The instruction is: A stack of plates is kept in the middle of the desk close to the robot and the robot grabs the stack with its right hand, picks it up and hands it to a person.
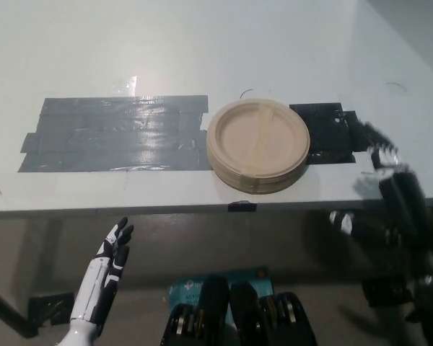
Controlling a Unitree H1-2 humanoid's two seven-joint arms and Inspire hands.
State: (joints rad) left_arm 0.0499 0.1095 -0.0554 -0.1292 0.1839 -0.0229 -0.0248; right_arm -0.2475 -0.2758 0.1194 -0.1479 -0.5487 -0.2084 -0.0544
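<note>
White desk [202, 43] fills the upper part of the head view, its near edge running across the picture just below the middle, with darker floor beneath. On the desk lies a broad patch of grey tape [115, 133], and touching its right end sits the stack of plates [257, 144], round, tan and shallow, close to the near edge and near the middle of the desk. A smaller black patch [328, 133] lies just beside the stack on its far side from the tape.

The black right hand [390, 187] hovers at the desk's edge, to the right of the stack and slightly nearer the robot, apart from it and not yet touching. The stack therefore lies up and to the left of that hand, with the black patch between them. Being round, the stack offers no long axis; its right rim is the side facing the hand. The right hand is plainly the nearer one.

The white left hand [105, 277] rests low at the left, above desk level and well apart from the stack, empty with its fingers stretched out.

Motion blur smears the right hand, so whether its fingers are spread or curled cannot be told. No person shows anywhere in view.
</note>
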